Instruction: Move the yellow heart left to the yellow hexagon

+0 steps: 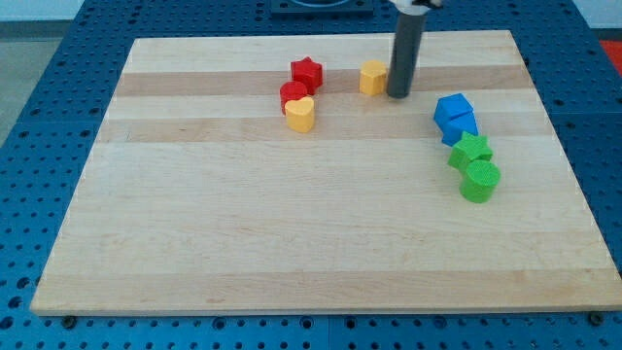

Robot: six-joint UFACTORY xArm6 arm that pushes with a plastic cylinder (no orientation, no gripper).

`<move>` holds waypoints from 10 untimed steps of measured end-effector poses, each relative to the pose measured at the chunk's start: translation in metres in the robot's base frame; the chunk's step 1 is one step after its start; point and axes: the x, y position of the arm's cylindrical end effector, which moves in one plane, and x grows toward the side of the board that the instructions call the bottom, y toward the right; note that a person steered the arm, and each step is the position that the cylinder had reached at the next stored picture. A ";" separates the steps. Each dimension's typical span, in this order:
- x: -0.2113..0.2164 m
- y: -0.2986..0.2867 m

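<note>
Claw lacking: upright rod, my tip (398, 94) touching yellow hexagon (372, 77) on its right side. Wooden desk (292, 233) on blue pegboard (29, 146). Yellow heart (300, 114) left of hexagon, against red cylinder (293, 94).

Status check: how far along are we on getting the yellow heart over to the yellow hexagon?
Nothing looks done yet: the yellow heart sits at the view's lower left of the yellow hexagon, apart from it and against a red block below the red star. In hand: my tip stands by the hexagon's right side, away from the heart. Left: reaching the heart and pushing it to the hexagon.
</note>
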 end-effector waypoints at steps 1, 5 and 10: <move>-0.029 -0.017; 0.110 -0.116; 0.109 -0.150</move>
